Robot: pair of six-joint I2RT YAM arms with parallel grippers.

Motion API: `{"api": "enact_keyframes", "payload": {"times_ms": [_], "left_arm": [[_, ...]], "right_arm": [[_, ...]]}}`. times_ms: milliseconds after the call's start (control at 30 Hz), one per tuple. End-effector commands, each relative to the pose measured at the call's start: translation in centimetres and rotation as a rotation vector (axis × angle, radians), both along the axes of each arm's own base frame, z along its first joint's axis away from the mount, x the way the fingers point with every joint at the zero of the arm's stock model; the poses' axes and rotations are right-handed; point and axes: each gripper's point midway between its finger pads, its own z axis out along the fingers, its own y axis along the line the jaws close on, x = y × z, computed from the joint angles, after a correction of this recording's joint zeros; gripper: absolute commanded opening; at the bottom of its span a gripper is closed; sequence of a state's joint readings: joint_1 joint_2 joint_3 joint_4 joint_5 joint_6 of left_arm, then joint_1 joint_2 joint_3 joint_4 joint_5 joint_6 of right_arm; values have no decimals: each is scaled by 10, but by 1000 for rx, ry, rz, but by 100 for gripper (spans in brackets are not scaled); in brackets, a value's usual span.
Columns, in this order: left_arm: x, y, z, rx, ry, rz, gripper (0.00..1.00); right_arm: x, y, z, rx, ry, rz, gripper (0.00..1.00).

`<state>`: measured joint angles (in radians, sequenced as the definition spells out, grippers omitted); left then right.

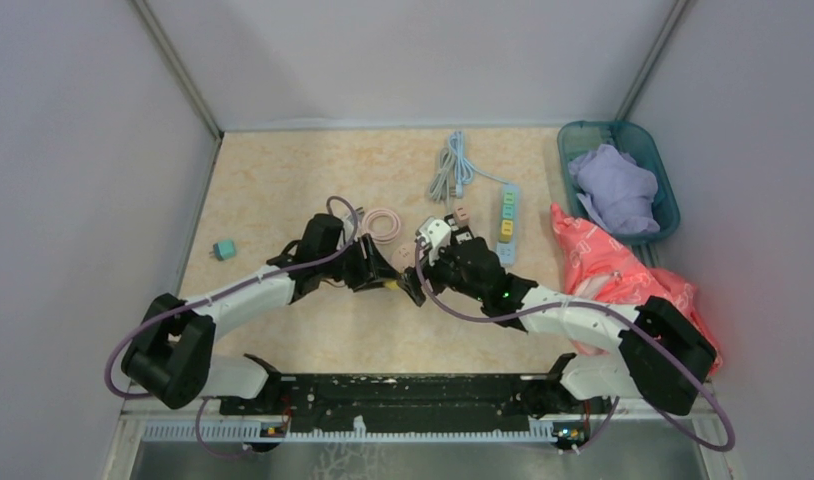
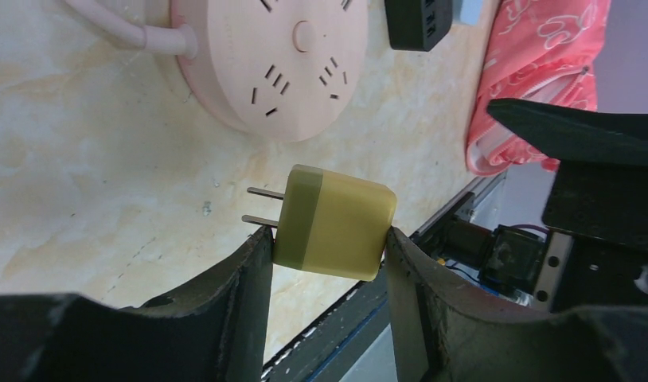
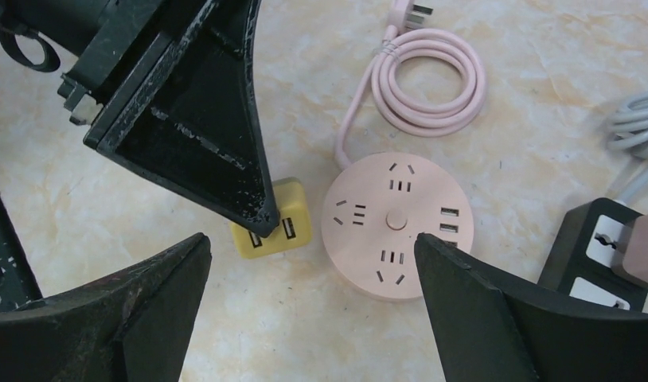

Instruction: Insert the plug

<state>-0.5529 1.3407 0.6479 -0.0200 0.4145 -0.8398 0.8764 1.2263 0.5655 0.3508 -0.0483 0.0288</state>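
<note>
Yellow plug [image 2: 337, 219] pinched in left tool [image 2: 327, 235], half hidden in right wrist view; right tool [image 3: 311, 240] spread.

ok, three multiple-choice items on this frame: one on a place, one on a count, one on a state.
1. Where is the crumpled lavender cloth?
A. in the teal plastic basket
B. on the bare tabletop
C. under the left arm

2. How many metal prongs show on the yellow cube-shaped plug?
A. one
B. two
C. three

3. What state is that plug in?
A. seated in a socket
B. lying loose
C. clamped in the left gripper, outside any socket

Key:
1 A, the cloth sits inside the basket's walls.
2 B, two flat blades stick out in the left wrist view.
3 C, both fingers press its sides and its prongs are bare.
</note>
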Motion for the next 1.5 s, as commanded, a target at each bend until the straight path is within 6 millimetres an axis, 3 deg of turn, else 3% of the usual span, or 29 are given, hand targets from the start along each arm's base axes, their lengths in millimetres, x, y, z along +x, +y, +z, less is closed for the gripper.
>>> {"api": "enact_keyframes", "payload": {"times_ms": [0, 200, 367, 667, 800, 967, 1167, 1467], "left_arm": [[4, -9, 25, -107, -28, -13, 55], [4, -11, 28, -143, -10, -31, 55], [3, -16, 32, -183, 3, -54, 55], [3, -19, 33, -197, 11, -75, 55], [3, -19, 31, -195, 17, -80, 56], [8, -14, 30, -166, 9, -65, 64], [23, 1, 34, -120, -35, 6, 79], [42, 32, 28, -10, -98, 167, 82]], "right_arm": [[-1, 22, 25, 26, -91, 109, 96], [1, 27, 16, -32, -90, 145, 82], [2, 34, 9, -45, -83, 167, 76], [5, 40, 7, -44, -80, 175, 53], [4, 40, 11, -36, -87, 180, 35], [5, 38, 14, -48, -83, 173, 1], [11, 32, 11, -108, -69, 146, 0], [35, 17, 6, -255, -29, 47, 0]]}}
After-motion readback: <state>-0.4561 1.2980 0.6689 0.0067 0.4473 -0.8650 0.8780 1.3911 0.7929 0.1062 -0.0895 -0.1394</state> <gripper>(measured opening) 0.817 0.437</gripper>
